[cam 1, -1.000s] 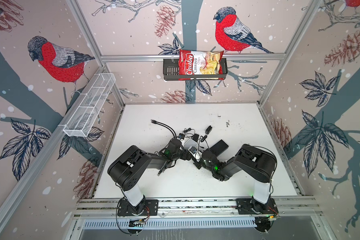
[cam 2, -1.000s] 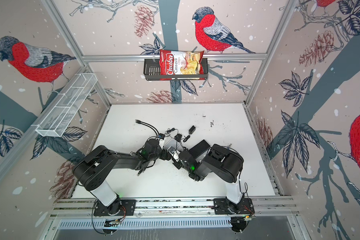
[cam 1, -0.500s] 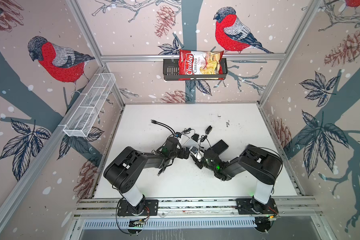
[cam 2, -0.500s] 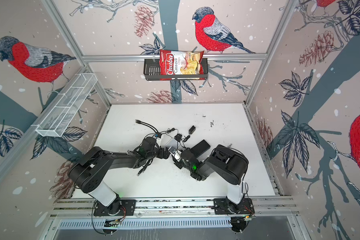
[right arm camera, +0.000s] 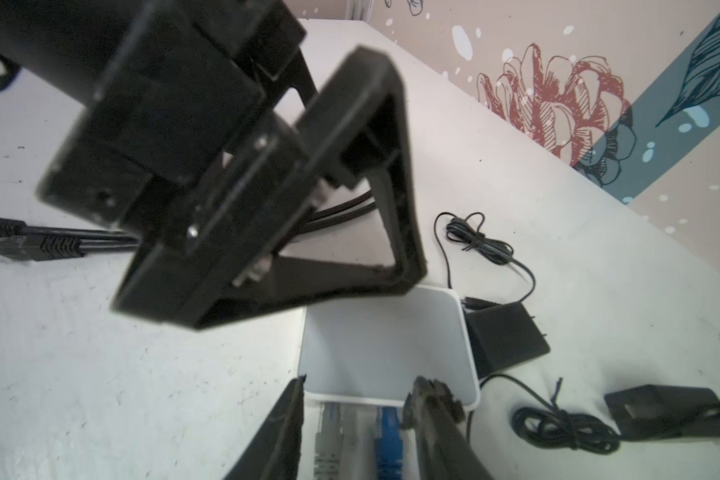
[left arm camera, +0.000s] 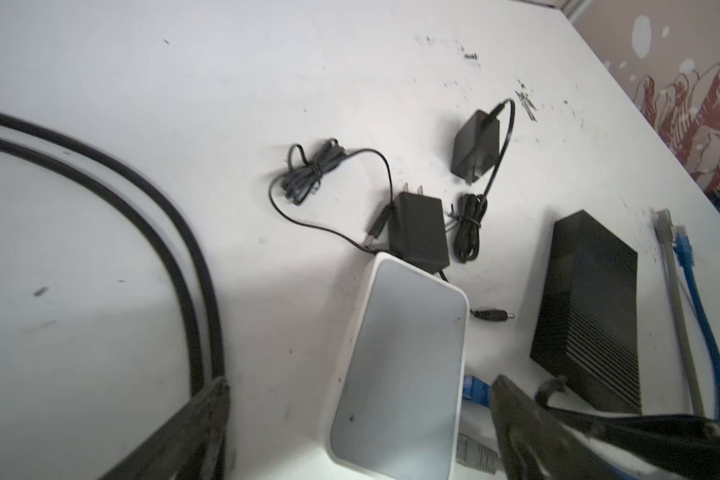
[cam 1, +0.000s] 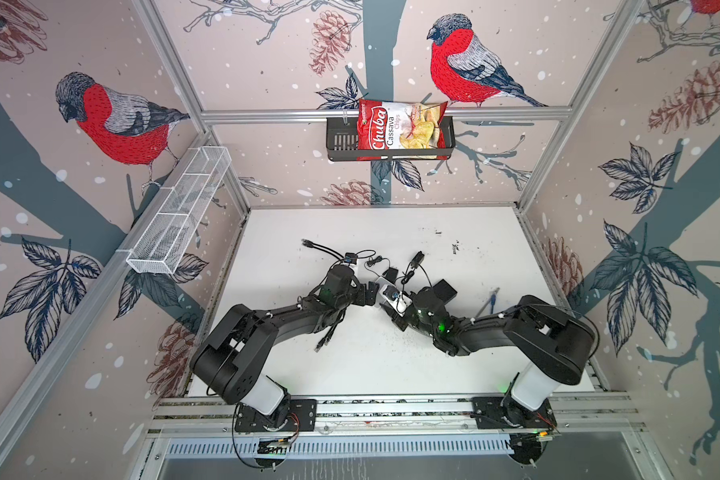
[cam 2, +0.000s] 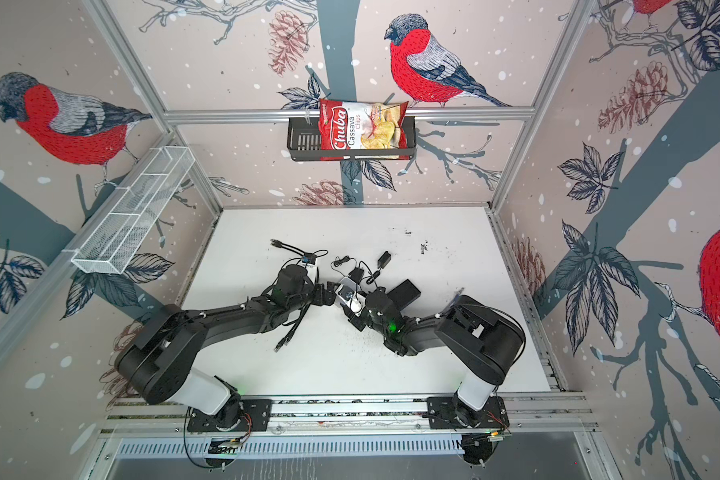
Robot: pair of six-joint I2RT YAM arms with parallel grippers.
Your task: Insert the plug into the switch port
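Note:
The white switch lies flat mid-table, also seen in both top views. A grey plug and a blue plug both sit in ports on its near side. My right gripper is open, its fingers standing either side of the two plugs and holding neither. My left gripper is wide open around the switch's other end, one finger close beside the blue plug.
A black switch lies just right of the white one. Two black power adapters with bundled cords lie behind it. Black network cables run under the left arm. Loose blue and grey cables lie far right.
The left arm's elbow has swung out to the left and the right arm's elbow out to the right. Both grippers have lifted up from the white switch.

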